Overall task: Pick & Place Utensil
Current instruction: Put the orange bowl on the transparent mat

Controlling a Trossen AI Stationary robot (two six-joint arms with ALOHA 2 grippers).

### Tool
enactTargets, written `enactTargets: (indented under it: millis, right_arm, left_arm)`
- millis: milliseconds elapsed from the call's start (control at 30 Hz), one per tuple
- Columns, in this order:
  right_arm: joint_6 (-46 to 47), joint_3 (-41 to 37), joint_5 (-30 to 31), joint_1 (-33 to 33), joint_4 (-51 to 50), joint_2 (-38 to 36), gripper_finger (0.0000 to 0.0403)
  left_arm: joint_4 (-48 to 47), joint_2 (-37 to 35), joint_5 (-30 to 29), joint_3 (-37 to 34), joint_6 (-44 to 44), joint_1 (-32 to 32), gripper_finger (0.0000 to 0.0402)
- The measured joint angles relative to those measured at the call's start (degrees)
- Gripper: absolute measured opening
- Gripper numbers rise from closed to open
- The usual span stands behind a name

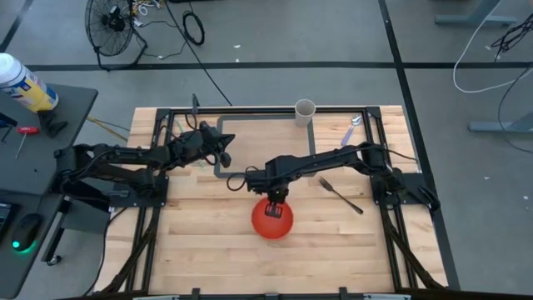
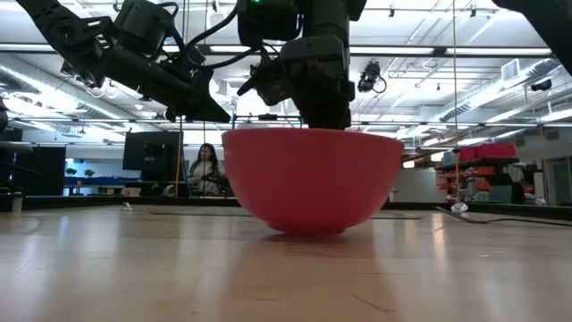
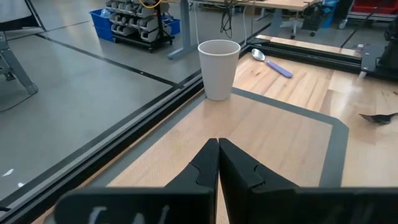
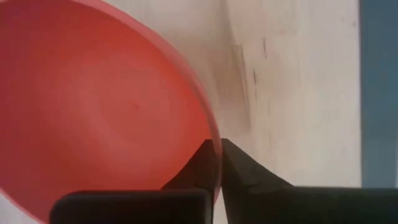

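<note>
A red bowl stands on its base near the table's middle. My right gripper points down at the bowl's far rim, shut on it. My left gripper hovers shut over the table's far left part, holding nothing. A black fork lies flat to the right of the bowl. A spoon with a bluish handle lies near the far right corner. A white paper cup stands upright at the far edge. My right gripper pinches the bowl's far rim, one finger inside the bowl and one outside. The fingers come from above, pointing down. The bowl sits upright with its base on the table.
A grey taped rectangle marks the table's far middle, with the cup at its far edge. Black frame rails run along the left, right and far sides. Bare wood lies near the bowl and toward the near edge.
</note>
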Motion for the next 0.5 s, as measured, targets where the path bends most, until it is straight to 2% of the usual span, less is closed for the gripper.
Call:
enactTargets:
  millis: [200, 500]
  right_arm:
    - [-0.83, -0.62, 2.39, 0.00, 1.21, 0.00, 0.0022]
    - [-3.93, -0.62, 3.53, -0.24, 2.99, -0.11, 0.0102]
  left_arm:
    - [0.04, 0.00, 0.00, 0.00, 0.02, 0.00, 0.0014]
    - [0.04, 0.02, 0.00, 0.00, 0.09, 0.00, 0.0014]
